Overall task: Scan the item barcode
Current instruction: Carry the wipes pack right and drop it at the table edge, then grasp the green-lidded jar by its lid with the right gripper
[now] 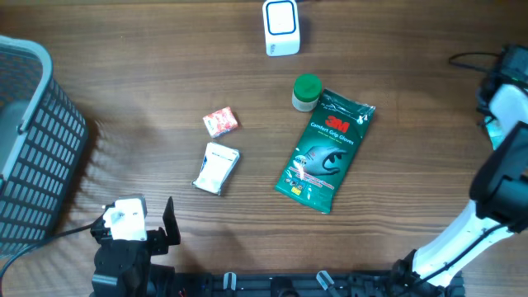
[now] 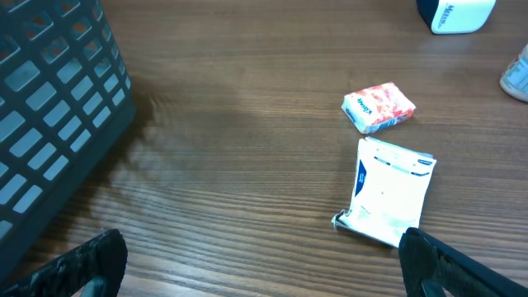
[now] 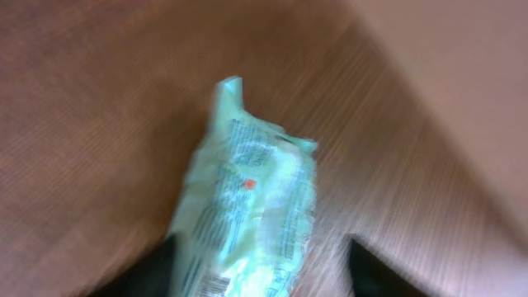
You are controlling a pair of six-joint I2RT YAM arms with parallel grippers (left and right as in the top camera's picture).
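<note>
In the right wrist view a pale green printed packet [image 3: 247, 198] stands between my right gripper's [image 3: 260, 268] dark fingers. The jaws are apart, with bare table showing between the packet and the right finger [image 3: 371, 268]. That view is blurred by motion. Overhead, the right arm [image 1: 507, 115] is at the table's far right edge. The white barcode scanner [image 1: 281, 27] stands at the back middle. My left gripper [image 2: 264, 280] is wide open and holds nothing, well above the table at the front left, just short of a white pouch [image 2: 388, 190].
A dark mesh basket [image 1: 33, 140] fills the left side. On the table lie a green 3M gloves pack [image 1: 324, 150], a green-capped bottle [image 1: 306, 91], a small red-and-white packet [image 1: 221, 122] and the white pouch [image 1: 217, 167]. Cables run at the far right [image 1: 470, 59].
</note>
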